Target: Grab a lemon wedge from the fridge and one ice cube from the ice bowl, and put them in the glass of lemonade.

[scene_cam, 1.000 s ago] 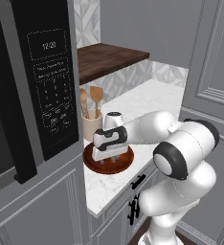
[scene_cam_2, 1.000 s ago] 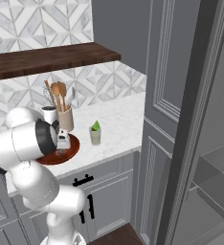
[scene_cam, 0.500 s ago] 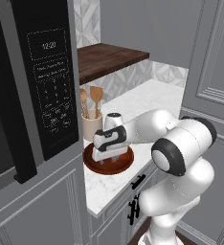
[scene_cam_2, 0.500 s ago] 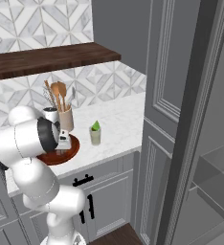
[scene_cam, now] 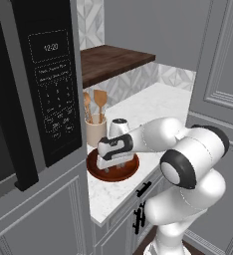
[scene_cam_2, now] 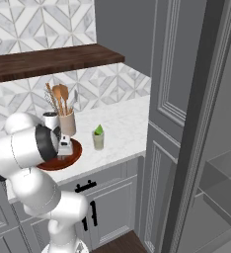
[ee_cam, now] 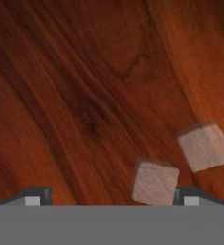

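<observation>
End effector (ee_cam: 109,197) spread over ice bowl (scene_cam: 95,172), beside utensil crock (scene_cam: 95,133).

Ice bowl (ee_cam: 85,95) polished grained wood; ice cube (ee_cam: 154,182) matt, possibly frosted.

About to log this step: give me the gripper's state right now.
Gripper: open, fingers spread wide and holding nothing, low inside the ice bowl, with one ice cube just inside one of the fingers.
</observation>
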